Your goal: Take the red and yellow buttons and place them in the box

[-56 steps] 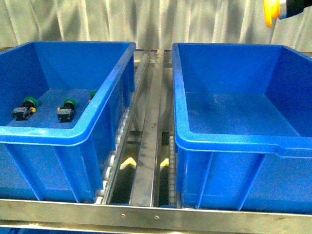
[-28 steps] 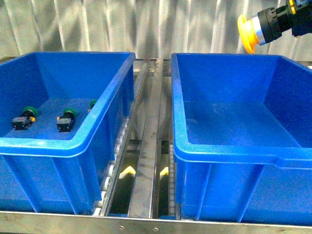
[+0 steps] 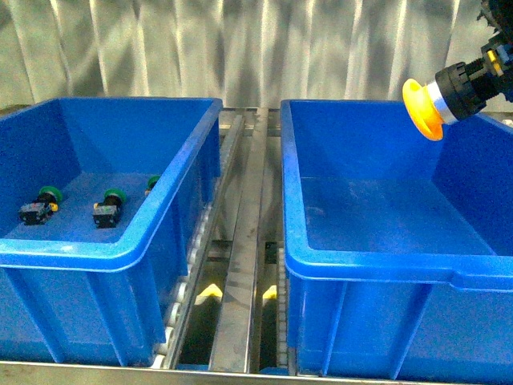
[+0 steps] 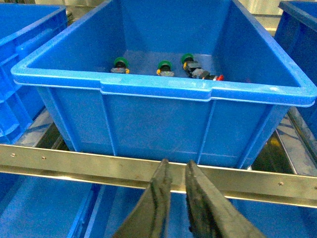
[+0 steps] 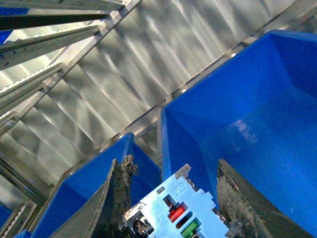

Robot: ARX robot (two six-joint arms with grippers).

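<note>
Right tool (image 5: 168, 198) is clenched on the yellow button (image 3: 422, 109): in the right wrist view both fingers (image 5: 115, 201) flank the switch's pale contact-block end, which shows a red and a green insert. In the front view the yellow cap faces the left crate (image 3: 120, 249), tilted slightly downward, and the dark body runs back toward the tool at the picture's right edge. The button hangs in the air over the box (image 3: 369, 265), above its far right portion and clear of the rim; it touches nothing but the tool. No button shows on the visible part of the box floor.

Left crate stands beside the box, separated from it by a metal roller track (image 3: 240, 265). On its floor, in the left wrist view: three green-capped switches (image 4: 164, 68) in a row, and the red button (image 4: 219, 77) just beside the green switch nearest the box, partly hidden behind the crate rim.

Left tool (image 4: 174, 171) hangs outside the left crate, in front of its near wall and over a metal rail (image 4: 74, 161). Fingers nearly together, a narrow gap between the tips, nothing between them.
</note>
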